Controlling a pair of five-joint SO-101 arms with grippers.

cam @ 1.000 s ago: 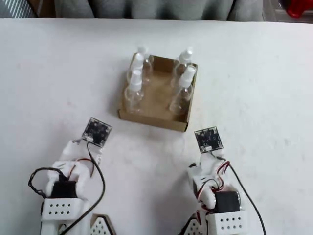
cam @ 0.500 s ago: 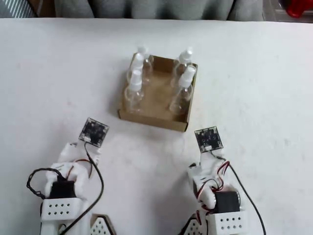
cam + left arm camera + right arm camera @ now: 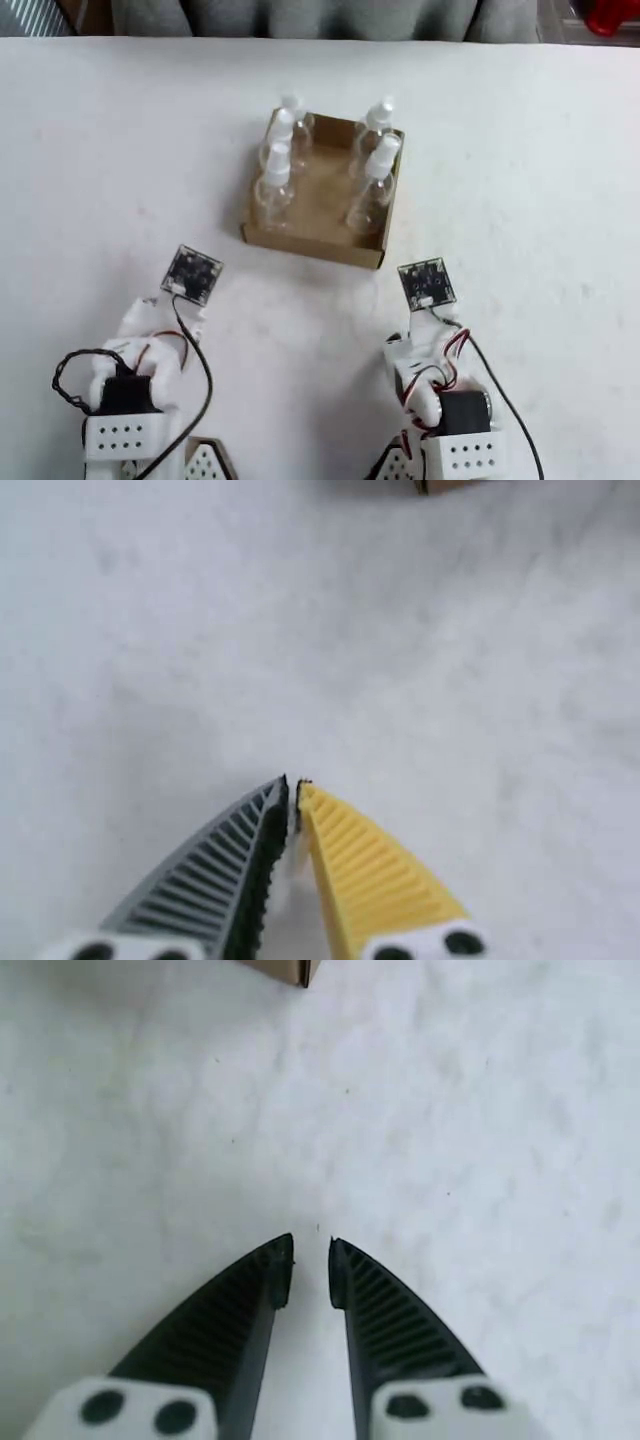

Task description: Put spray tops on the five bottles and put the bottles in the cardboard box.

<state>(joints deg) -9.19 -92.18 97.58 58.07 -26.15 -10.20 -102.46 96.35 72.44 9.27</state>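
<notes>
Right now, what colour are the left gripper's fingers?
On the left gripper, one is grey, one yellow; the left wrist view shows it best.

This looks like a makeshift robotics test bench, in a home or a small lab; which of the two cannot be told. A table (image 3: 520, 150) with a white, mottled cover carries a cardboard box (image 3: 312, 243). On the near side of the box stand a small left arm (image 3: 125, 400) and right arm (image 3: 445, 410) with bare circuit boards (image 3: 192, 273) and loose wires (image 3: 195, 350). Beyond the box, past the table's far edge, are grey fabric folds (image 3: 300, 15) and a red object (image 3: 612, 15).
</notes>
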